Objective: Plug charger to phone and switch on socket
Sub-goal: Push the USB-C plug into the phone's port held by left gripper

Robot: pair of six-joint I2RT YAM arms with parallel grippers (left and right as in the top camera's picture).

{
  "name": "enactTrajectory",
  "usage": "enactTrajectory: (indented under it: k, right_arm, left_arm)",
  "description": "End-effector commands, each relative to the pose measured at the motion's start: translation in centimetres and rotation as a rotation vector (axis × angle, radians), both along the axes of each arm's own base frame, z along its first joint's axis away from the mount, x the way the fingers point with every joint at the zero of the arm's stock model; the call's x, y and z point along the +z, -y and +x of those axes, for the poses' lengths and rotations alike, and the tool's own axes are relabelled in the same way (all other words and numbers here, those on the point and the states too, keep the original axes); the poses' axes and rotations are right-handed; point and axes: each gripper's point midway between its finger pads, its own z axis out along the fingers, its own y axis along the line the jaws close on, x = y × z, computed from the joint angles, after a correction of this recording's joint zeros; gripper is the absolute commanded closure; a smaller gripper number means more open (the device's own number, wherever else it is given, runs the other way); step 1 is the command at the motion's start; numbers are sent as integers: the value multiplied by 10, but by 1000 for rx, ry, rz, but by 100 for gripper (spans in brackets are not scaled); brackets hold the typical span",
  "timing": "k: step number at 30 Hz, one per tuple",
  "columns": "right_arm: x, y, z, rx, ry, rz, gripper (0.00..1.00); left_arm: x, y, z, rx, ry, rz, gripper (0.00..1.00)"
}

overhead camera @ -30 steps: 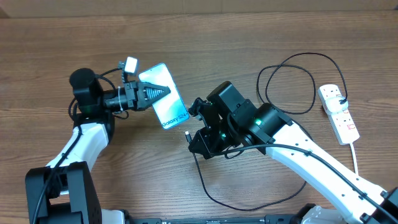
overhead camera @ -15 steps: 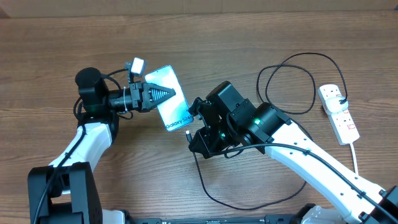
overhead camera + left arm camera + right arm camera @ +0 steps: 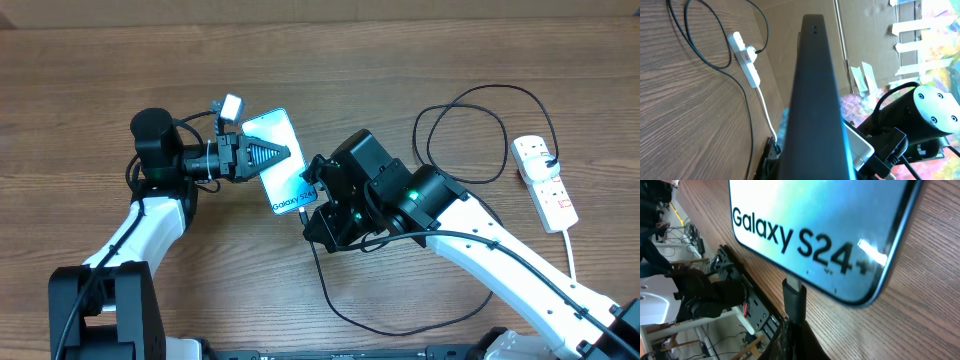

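Observation:
My left gripper (image 3: pixel 268 154) is shut on the phone (image 3: pixel 282 160), a slim smartphone with a lit blue-teal "Galaxy S24+" screen, held above the table. In the left wrist view its dark edge (image 3: pixel 812 100) fills the middle. My right gripper (image 3: pixel 308 212) is shut on the charger plug (image 3: pixel 794 300), whose tip meets the phone's bottom edge (image 3: pixel 840 255). The thin black charger cable (image 3: pixel 470 135) runs in loops from the plug to the white socket strip (image 3: pixel 545 185) at the right, where its other end is plugged in.
The socket strip's white cord (image 3: pixel 573 250) runs toward the table's front right. A loop of black cable (image 3: pixel 380 322) lies near the front edge under my right arm. The socket strip also shows in the left wrist view (image 3: pixel 746 59).
My left gripper has carried the phone to the right, toward the right gripper. The phone's bottom edge has closed onto the plug tip. The right arm has stayed in place.

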Motion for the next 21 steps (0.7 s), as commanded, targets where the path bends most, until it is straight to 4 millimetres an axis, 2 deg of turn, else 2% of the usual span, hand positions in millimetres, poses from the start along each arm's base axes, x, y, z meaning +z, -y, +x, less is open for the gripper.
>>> enactTrajectory:
  k: [1,21]
  right_arm:
    - [5,-3,1,7,20,12,96]
    - [7,-5,0,10,15,25,96]
  left_arm:
    - [9,2,-1,-27,5,-5,96]
    - [8,2,5,8,-24,-1,96]
